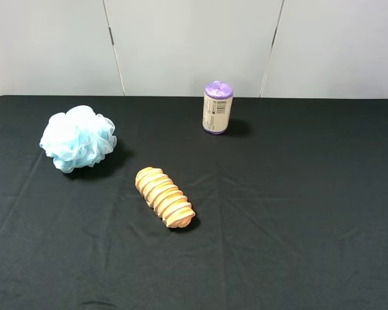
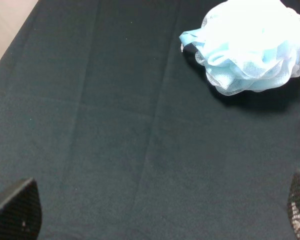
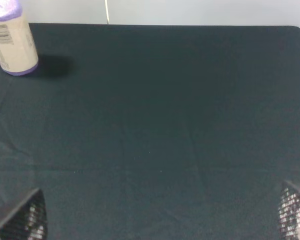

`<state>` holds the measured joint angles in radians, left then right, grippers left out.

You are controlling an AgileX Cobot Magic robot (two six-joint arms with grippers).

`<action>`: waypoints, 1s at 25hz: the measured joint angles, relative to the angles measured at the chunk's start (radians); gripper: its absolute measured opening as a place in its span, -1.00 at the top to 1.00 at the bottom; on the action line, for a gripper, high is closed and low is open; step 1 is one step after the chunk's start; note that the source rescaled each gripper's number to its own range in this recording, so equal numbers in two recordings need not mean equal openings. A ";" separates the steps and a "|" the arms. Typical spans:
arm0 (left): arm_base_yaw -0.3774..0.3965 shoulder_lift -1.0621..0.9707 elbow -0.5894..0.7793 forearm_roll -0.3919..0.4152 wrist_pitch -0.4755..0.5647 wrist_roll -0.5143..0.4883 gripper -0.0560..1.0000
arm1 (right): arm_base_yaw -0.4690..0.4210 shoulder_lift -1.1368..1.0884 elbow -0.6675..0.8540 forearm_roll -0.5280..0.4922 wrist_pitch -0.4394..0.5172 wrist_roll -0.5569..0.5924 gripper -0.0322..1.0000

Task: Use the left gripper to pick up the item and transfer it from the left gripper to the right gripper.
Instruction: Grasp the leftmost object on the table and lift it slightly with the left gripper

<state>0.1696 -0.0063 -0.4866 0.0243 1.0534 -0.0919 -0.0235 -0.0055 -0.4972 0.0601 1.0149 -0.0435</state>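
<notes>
The item, a fluffy light-blue bath pouf (image 1: 77,137), lies on the black cloth at the far left. It also shows in the left wrist view (image 2: 250,46). My left gripper (image 2: 160,212) is open and empty, with only its two fingertips (image 2: 17,210) in that view, well short of the pouf. My right gripper (image 3: 160,215) is open and empty over bare cloth, fingertips (image 3: 22,217) wide apart. Neither arm shows in the exterior high view.
A ridged orange-tan oblong (image 1: 165,197) lies near the middle of the black-clothed table (image 1: 297,213). A purple-capped canister (image 1: 217,107) stands at the back centre, also in the right wrist view (image 3: 11,35). White wall panels rise behind the far edge.
</notes>
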 joint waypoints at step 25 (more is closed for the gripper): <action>0.000 0.000 0.000 0.000 0.000 0.001 -0.97 | 0.000 0.000 0.000 0.000 0.000 0.000 -1.00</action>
<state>0.1696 -0.0063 -0.4866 0.0243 1.0534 -0.0910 -0.0235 -0.0055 -0.4972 0.0601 1.0149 -0.0435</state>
